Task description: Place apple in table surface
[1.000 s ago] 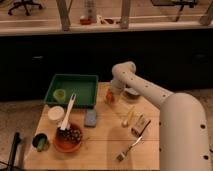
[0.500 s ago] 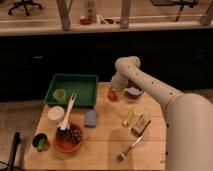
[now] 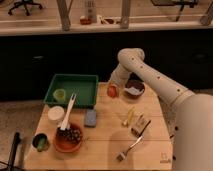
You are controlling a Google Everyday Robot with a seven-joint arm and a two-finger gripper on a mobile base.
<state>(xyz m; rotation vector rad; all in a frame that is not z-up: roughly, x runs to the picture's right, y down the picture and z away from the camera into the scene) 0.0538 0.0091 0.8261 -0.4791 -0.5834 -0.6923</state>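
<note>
Apple [image 3: 112, 91] is sitting right at the tip of the tool [image 3: 114, 86], and the tool looks pinched onto it. It's over the far edge of the bench [image 3: 107, 145], but whether it's touching the wood I can't tell for sure from this angle.

So progress-wise I can't say how far along the carry part is, only that the apple is over bare bench and not over the tray or a bowl. What's left, by my guess: carry it on, set it down, let go, and back the arm off without nudging it into a roll.

Around the tool:
- just to its left in view, the green tray [image 3: 72, 76] with a small yellow-green cup in it
- just to its right, a dark bowl [image 3: 134, 88]
- nearer the camera than the tool, a blue sponge [image 3: 90, 118], a yellow thing [image 3: 129, 117] and a fork [image 3: 131, 147]
- further off toward the near-left, an orange bowl [image 3: 59, 145] of grapes with a utensil leaning in it, plus a white cup [image 3: 56, 114]

The bench is light tan planks, flat, with free wood right below the tool.

Beyond the tool there's a dark counter front, with glass panels and office chair legs behind. The floor is speckled.
</note>
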